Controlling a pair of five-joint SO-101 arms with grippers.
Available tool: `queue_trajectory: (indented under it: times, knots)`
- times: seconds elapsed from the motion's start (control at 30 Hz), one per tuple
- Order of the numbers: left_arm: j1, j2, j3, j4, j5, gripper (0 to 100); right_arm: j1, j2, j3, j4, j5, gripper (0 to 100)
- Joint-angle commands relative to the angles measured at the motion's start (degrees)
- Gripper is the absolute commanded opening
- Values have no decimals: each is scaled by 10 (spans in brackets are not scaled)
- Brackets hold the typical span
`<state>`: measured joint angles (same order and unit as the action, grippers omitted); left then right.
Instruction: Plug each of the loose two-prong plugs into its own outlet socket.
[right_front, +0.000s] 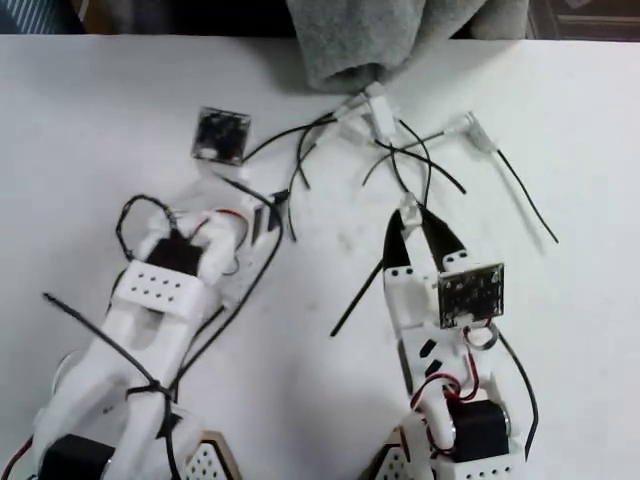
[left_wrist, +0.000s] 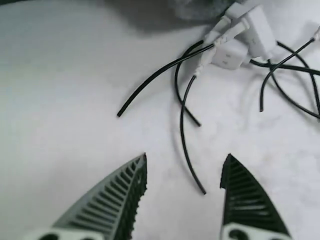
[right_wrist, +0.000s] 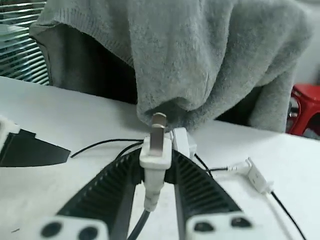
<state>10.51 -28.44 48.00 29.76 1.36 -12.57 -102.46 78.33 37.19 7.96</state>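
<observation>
**Two-prong plug, white, with black cord: item in grasp**

Item 1. Two-prong plug (right_wrist: 156, 152): clamped upright between the ribbed fingers of the right gripper (right_wrist: 155, 156), prongs pointing away from the wrist toward the grey cloth (right_wrist: 200, 60). Its cord hangs down between the fingers. In the high view it sits mid-table, near the socket blocks but apart from them.

Item 2. Socket blocks (right_front: 365, 112): small white cluster at the cloth's edge, with several black cords (left_wrist: 165, 72) fanning from it. One block shows two slots; whether any socket in the cluster is filled cannot be told.

Item 3. Second plug (right_front: 478, 130): sits in a socket block, off to one side of the cluster, cord trailing.

Item 4. Left gripper (left_wrist: 186, 160): fingers spread wide, grasping nothing, with a loose cord end lying between them.
</observation>
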Motion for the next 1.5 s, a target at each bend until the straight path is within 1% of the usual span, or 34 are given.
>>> queue_trajectory:
  times: [0.0, 0.07, 0.2, 0.3, 0.4, 0.5, 0.63, 0.73, 0.87, 1.0, 1.1, 1.2, 1.33, 1.47]
  knots:
    - [16, -24, -48, -10, 7, 245, -46, -8, -15, -56, 64, 19]
    - [22, -40, -59, -10, 15, 245, -71, -8, -16, -66, 76, 19]
    - [32, -138, -60, -10, 76, 245, -88, -8, -19, -71, 77, 19]
    - [32, -236, -56, -9, 80, 245, -89, -8, -34, -66, 77, 19]
    - [37, -329, -56, 10, 83, 245, -92, -8, -52, -65, 77, 19]
    - [72, -407, -55, 33, 81, 245, -96, -8, -65, -44, 74, 19]
    - [138, -480, -54, 64, 79, 245, -153, -8, -76, -15, 78, 19]
    - [163, -489, -53, 86, 76, 247, -208, -8, -81, -6, 79, 19]
    - [167, -492, -55, 125, 34, 246, -244, -8, -80, -9, 79, 19]
    - [171, -503, -53, 137, 35, 246, -249, -7, -76, -10, 80, 19]
    - [215, -516, -41, 153, 31, 247, -249, -7, -76, -11, 80, 19]
    - [246, -527, -6, 147, 30, 247, -250, -7, -76, -19, 80, 19]
    - [247, -535, 40, 118, 30, 247, -262, -7, -76, -19, 80, 19]
    - [246, -548, 55, 120, 30, 247, -265, -7, -76, -16, 80, 19]
